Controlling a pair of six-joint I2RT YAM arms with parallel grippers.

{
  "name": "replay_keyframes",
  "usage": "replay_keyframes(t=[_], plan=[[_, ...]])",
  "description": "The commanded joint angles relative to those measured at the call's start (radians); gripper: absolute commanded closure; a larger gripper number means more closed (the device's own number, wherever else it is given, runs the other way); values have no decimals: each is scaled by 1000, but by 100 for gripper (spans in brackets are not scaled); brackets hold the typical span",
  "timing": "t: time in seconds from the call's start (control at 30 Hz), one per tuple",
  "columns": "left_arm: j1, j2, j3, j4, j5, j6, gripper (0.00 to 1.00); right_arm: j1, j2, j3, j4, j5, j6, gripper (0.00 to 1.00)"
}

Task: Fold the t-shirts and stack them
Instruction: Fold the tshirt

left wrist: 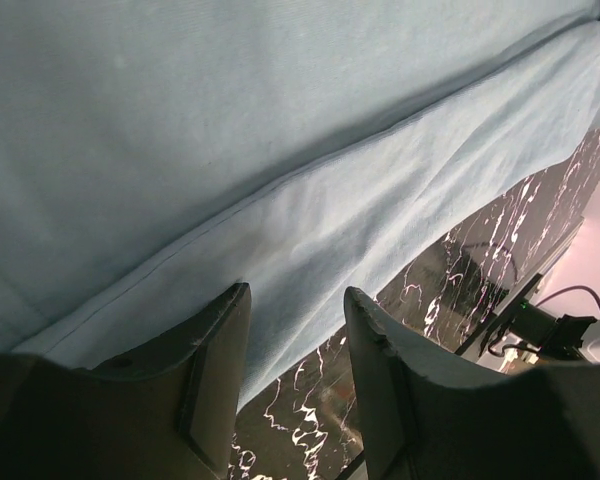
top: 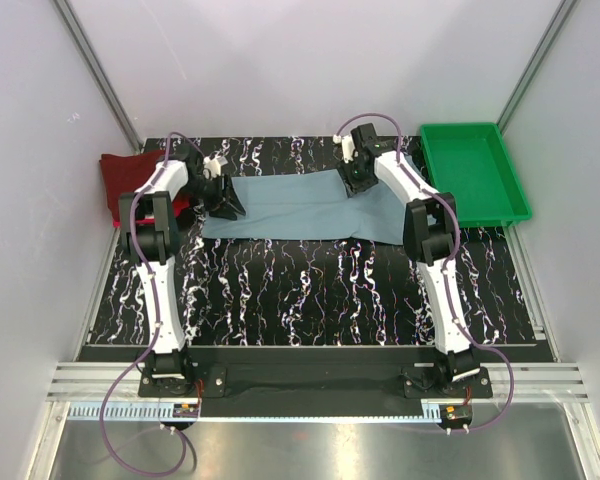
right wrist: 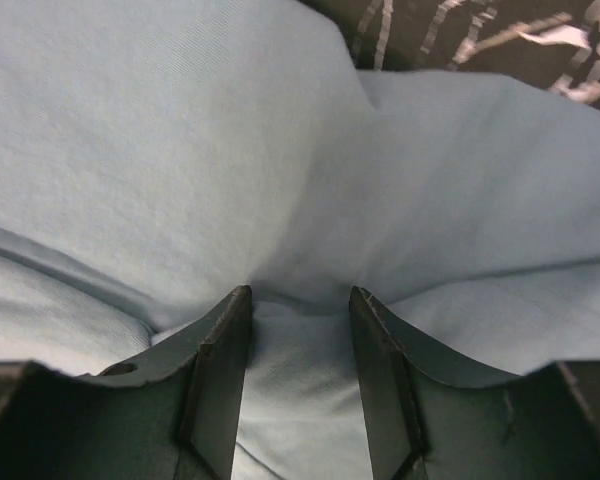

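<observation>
The grey-blue t-shirt (top: 300,205) lies as a long band across the far middle of the counter (top: 300,290). Its length runs left to right, with one long fold already laid along it. That flat, stretched-out lie suits a fold from both ends at once, which is probably why an arm works at each end.

The left end effector (top: 225,200) sits at the shirt's left end. Its fingers (left wrist: 210,350) are spread, with the doubled near edge of the cloth showing in the gap between them. It looks set to take that edge and is not yet clamped on it.

The right end effector (top: 355,180) is down on the far edge, towards the right end. In the wrist view its fingers (right wrist: 220,350) stand apart and wrinkles run into the gap, so cloth is gathered there. I cannot tell whether it truly grips the cloth or only presses into it.

The maroon t-shirt (top: 128,172) lies folded at the far left corner. A strip of the red t-shirt (top: 183,208) shows beside it under the left arm, a likely place for the stack. The green tray (top: 475,128) stands at the far right, right beside the shirt, outside the work
</observation>
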Motion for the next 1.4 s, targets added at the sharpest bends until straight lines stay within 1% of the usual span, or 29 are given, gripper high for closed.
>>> replay_keyframes(t=[0.0, 0.23, 0.37, 0.47, 0.6, 0.9, 0.97, 1.0, 1.03, 1.1, 1.13, 1.17, 1.37], plan=[[-3, 8, 25, 28, 44, -18, 53, 4, -122, -23, -6, 82, -27, 48], [-3, 22, 31, 34, 47, -29, 53, 2, -131, 13, 56, 193, -84, 48], [-5, 33, 42, 33, 36, -21, 53, -8, -95, 54, 81, 232, -113, 48], [-5, 28, 42, 28, 28, -14, 53, -18, -30, 94, 81, 239, -118, 48], [-8, 10, 28, 25, 18, -6, 52, -21, 4, 102, 69, 231, -124, 50], [-14, 5, 29, 25, 16, -10, 52, -22, 1, 30, 44, 220, -133, 51], [-17, 2, 28, 25, 18, -10, 52, -24, 2, 22, 41, 225, -141, 52], [-17, 2, 26, 27, 21, -10, 52, -24, 1, 22, 40, 223, -142, 54], [-20, 1, 25, 28, 21, -10, 52, -24, -1, 19, 37, 223, -142, 67], [-20, -4, 26, 27, 22, -10, 52, -22, -6, 19, 32, 222, -138, 81], [-19, -4, 25, 25, 22, -10, 52, -24, -10, 14, 34, 222, -136, 96], [-19, -4, 26, 27, 22, -10, 52, -24, -15, 11, 35, 228, -133, 100], [-20, 4, 31, 36, 39, -26, 52, -22, -100, -18, 43, 257, -133, 100]])
